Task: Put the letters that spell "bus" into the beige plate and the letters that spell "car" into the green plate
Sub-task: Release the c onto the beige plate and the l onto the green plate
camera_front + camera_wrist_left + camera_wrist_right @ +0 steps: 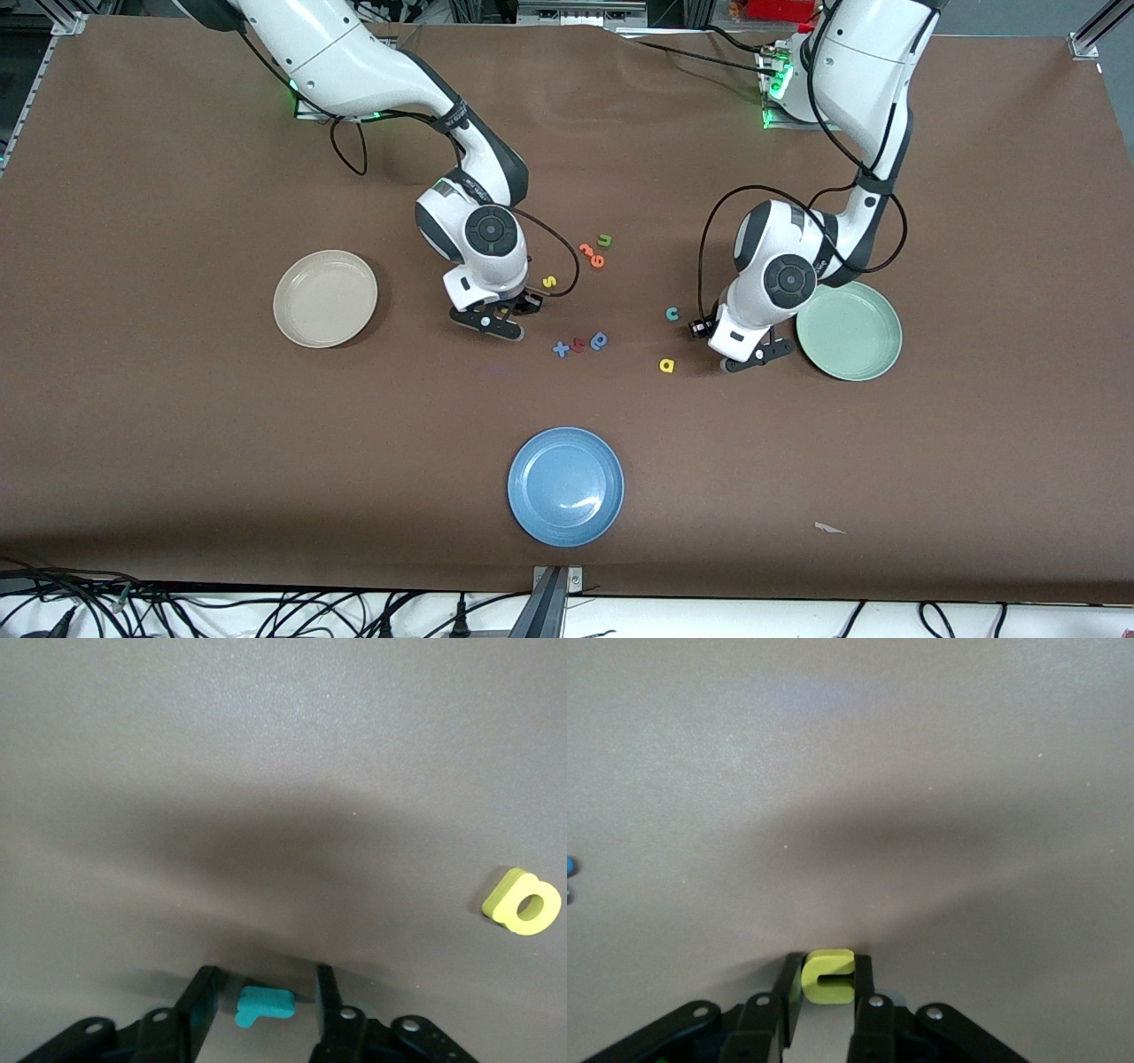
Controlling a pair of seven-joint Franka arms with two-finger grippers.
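Lying flat on the brown bench, a small teal foam r (pixel 263 1006) sits between the left pincer's (pixel 262 1010) part-open fingers; the right pincer (pixel 827 979) apparently pinches a yellow foam u (pixel 828 976).

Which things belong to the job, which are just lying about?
Job: beige plate, green plate, yellow s, teal c, yellow a, yellow u in right gripper, teal r inside open left gripper.
Lying about: blue plate, green u, orange pieces, blue x, red piece, blue rounded letter.

No printed text or labels readable. Foam letters on table (pixel 177 443) include: yellow s (pixel 549 282), green u (pixel 605 240), teal c (pixel 671 313), yellow a (pixel 666 364), blue x (pixel 561 349).
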